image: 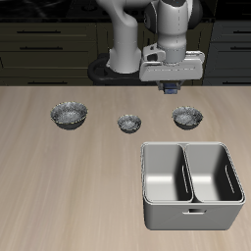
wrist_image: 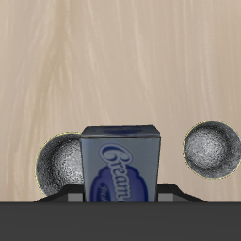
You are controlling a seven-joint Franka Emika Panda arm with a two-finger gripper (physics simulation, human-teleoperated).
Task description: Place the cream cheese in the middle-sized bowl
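Claw point(image: 172, 89) hung above the back of a pale wood-grain table point(image: 69, 186), dark cabinet fronts point(image: 44, 44) behind it. Fingers were closed on the cream cheese point(wrist_image: 120, 162), box held clear of the surface. Three speckled bowls stood in a row below: the middle-sized bowl point(image: 187, 118) nearly under the claw, the smallest point(image: 128, 123) beside it, the widest point(image: 70, 115) farthest off. A grey two-bay caddy point(image: 191, 185) sat nearer the front edge.

Cream cheese point(wrist_image: 120, 162) between two bowls
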